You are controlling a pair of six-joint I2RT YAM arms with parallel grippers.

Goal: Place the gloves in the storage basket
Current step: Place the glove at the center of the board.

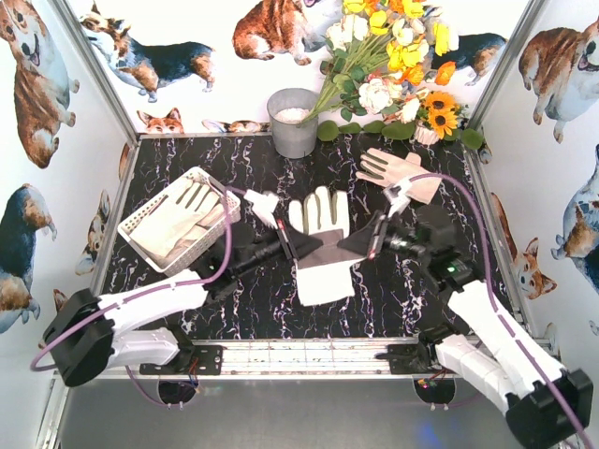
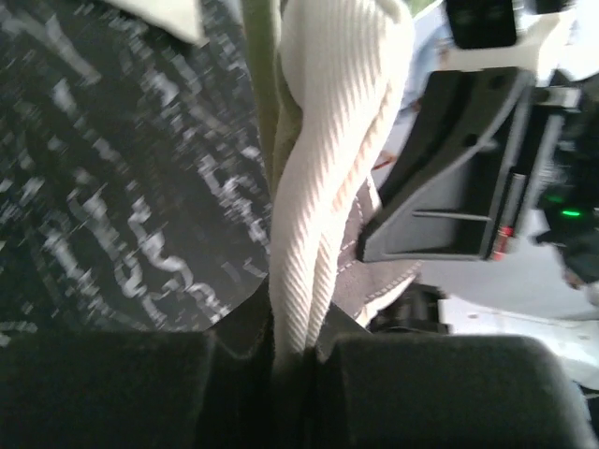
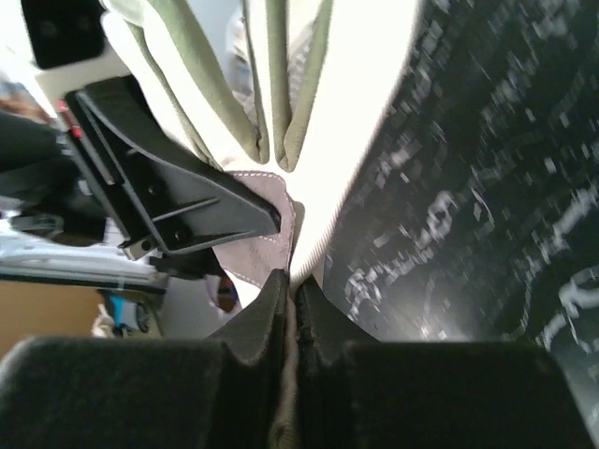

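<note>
A cream-white glove (image 1: 323, 245) with grey-olive palm patches is held between both grippers at the table's middle, fingers pointing away. My left gripper (image 1: 296, 241) is shut on its left edge; the left wrist view shows ribbed cream fabric (image 2: 328, 187) pinched in my left gripper (image 2: 295, 341). My right gripper (image 1: 359, 243) is shut on its right edge; the right wrist view shows the glove (image 3: 360, 112) clamped in my right gripper (image 3: 292, 285). The white slotted storage basket (image 1: 157, 198) stands at the left with gloves (image 1: 187, 215) inside. Another glove (image 1: 398, 171) lies at the back right.
A grey metal bucket (image 1: 293, 122) stands at the back centre. A bunch of artificial flowers (image 1: 398, 65) leans at the back right. White walls with corgi prints close in the dark marbled table (image 1: 393, 299) on three sides.
</note>
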